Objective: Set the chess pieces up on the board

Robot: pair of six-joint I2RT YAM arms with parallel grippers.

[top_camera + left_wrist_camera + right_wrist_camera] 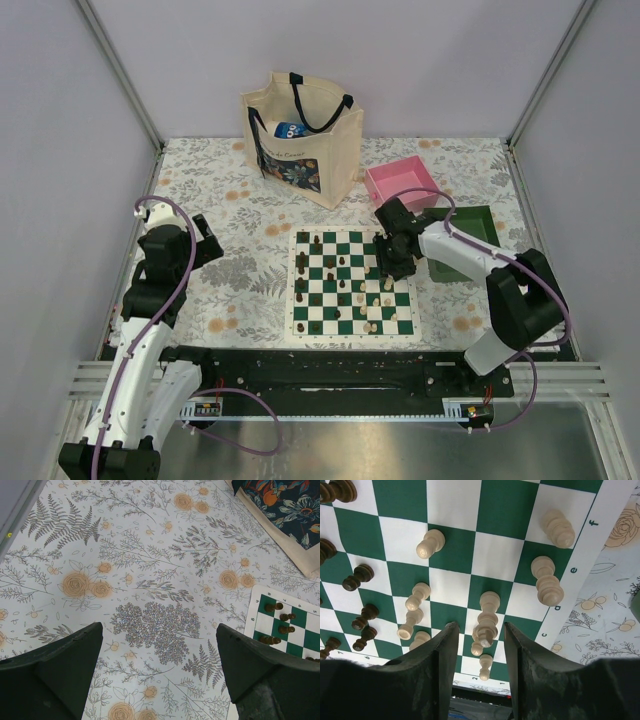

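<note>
The green-and-white board (405, 325) lies mid-table. Dark pieces (318, 243) stand mostly on its left half and cream pieces (385, 300) on its right half. My right gripper (395, 262) hangs over the board's right side. In the right wrist view the gripper (481, 626) is open, its fingers (442, 655) either side of an upright cream piece (487, 617) with small gaps. Other cream pieces (547, 582) and dark pieces (357, 577) stand on the board (450, 505). My left gripper (205, 250) is open and empty (159, 626) over the floral cloth, left of the board corner (260, 592).
A cream tote bag (300, 135) stands behind the board. A pink tray (400, 183) and a green tray (470, 240) sit at the back right, close to the right arm. Floral cloth (150, 555) covers the table.
</note>
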